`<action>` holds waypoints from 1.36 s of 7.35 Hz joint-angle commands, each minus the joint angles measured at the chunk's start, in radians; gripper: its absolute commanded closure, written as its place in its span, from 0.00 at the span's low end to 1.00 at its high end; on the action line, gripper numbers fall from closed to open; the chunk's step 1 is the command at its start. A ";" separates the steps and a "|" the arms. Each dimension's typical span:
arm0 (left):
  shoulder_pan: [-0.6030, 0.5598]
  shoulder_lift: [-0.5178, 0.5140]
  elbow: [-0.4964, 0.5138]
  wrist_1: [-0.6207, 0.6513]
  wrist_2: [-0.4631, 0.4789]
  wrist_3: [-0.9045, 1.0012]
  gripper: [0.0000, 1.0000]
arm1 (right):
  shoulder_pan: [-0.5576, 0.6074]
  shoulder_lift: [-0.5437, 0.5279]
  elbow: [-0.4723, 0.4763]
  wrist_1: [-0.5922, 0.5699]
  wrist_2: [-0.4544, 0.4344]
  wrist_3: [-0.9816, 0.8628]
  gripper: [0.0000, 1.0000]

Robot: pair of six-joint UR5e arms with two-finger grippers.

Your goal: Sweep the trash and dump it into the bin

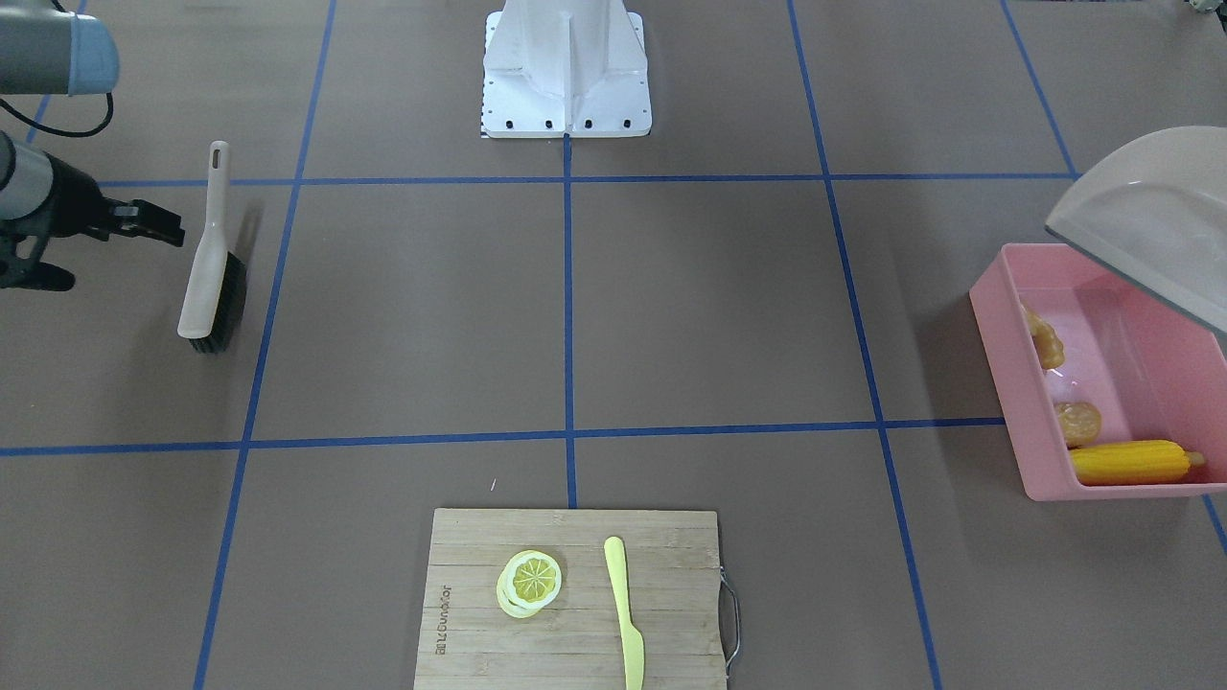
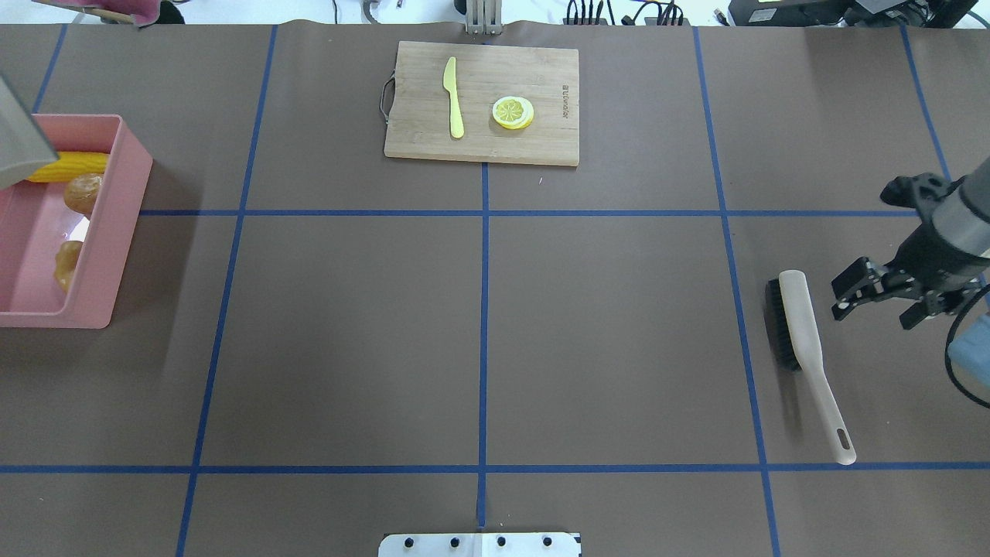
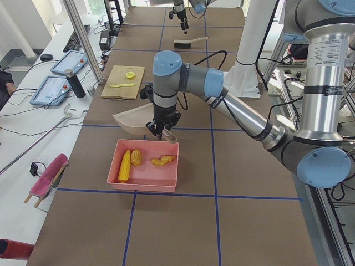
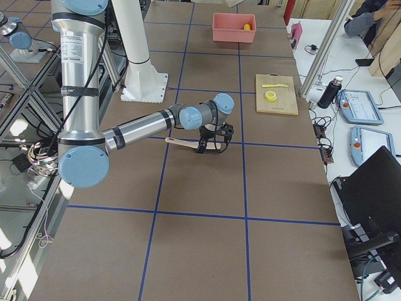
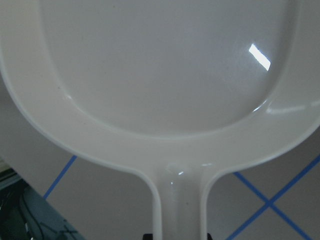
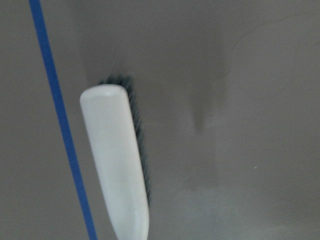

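The trash [image 1: 1078, 423] lies in the bin [image 1: 1014, 381], just below the left fingers [image 3: 157, 128], which hold the dustpan [image 1: 1141, 218] by its handle [image 5: 180, 210], while the right fingers [image 2: 850, 285] are wide and empty, just beside the brush [image 2: 804, 340] that lies on the tabletop [image 2: 603, 348] with its long side facing them.

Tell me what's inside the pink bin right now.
Inside the pink bin: corn cob, ginger root, potato-like lump. The dustpan above covers one corner in the front view.

table [image 2: 603, 333] middle open between cutting board [image 2: 479, 143] at far edge and brush [image 2: 804, 340] near right edge; dustpan [image 1: 1150, 211] hangs over bin [image 1: 1002, 383] at left edge, covering part of its mouth
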 commanded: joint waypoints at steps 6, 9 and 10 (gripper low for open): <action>0.623 -0.257 0.175 -0.276 0.028 -0.189 1.00 | 0.417 -0.014 -0.237 0.010 -0.182 -0.646 0.00; 0.734 -0.243 0.189 -0.351 0.159 -0.276 1.00 | 0.493 -0.017 -0.241 0.012 -0.155 -0.654 0.00; 0.739 -0.242 0.242 -0.391 0.164 -0.278 1.00 | 0.493 0.009 -0.267 0.013 -0.164 -0.651 0.00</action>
